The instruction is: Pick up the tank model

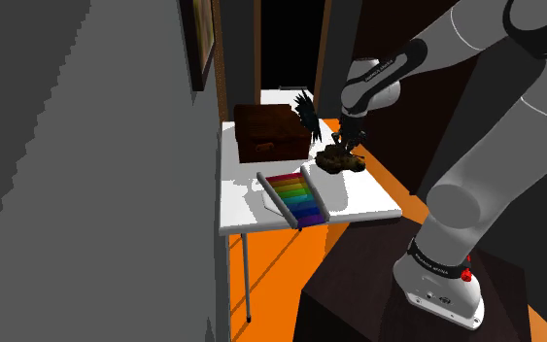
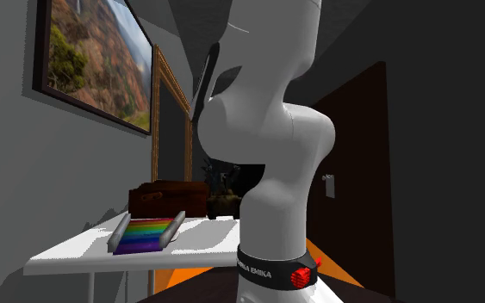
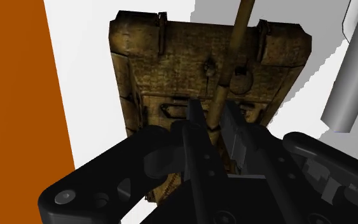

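White tabletop [image 3: 95, 76] beneath boxy, mottled-brown tank model [image 3: 171, 57]

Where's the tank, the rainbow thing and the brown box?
tank model [image 3: 171, 57]: wrist view, on its hull top.
rainbow xylophone [image 1: 295, 197]: shoulder view, on its coloured bars.
brown chest [image 1: 271, 121]: shoulder view, on its lid.

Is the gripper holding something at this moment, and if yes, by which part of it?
Yes. The gripper is shut on the tank model, with its two fingers clasping the gun barrel between them.
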`<state>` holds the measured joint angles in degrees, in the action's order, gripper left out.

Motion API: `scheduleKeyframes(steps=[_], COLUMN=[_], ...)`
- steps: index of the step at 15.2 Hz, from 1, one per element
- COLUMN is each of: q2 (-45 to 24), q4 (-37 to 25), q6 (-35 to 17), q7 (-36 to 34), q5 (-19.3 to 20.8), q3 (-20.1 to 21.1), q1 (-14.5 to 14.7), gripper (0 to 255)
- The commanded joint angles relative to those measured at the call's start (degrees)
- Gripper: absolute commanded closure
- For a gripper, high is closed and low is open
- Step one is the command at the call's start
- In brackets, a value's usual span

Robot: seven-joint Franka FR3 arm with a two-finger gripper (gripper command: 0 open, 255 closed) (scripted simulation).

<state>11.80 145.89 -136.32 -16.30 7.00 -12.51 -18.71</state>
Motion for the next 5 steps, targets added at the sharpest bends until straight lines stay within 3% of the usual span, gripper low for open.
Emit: scheduleKeyframes(steps=[1,5], q2=[1.24,2.37], q4=[-0.64,-1.4], q6=[1.71,3.6], q7=[-0.01,-0.04], q5=[0.12,0.19], q3=[0.08,0.21], q1=[-0.05,-0.07], gripper=[255,255])
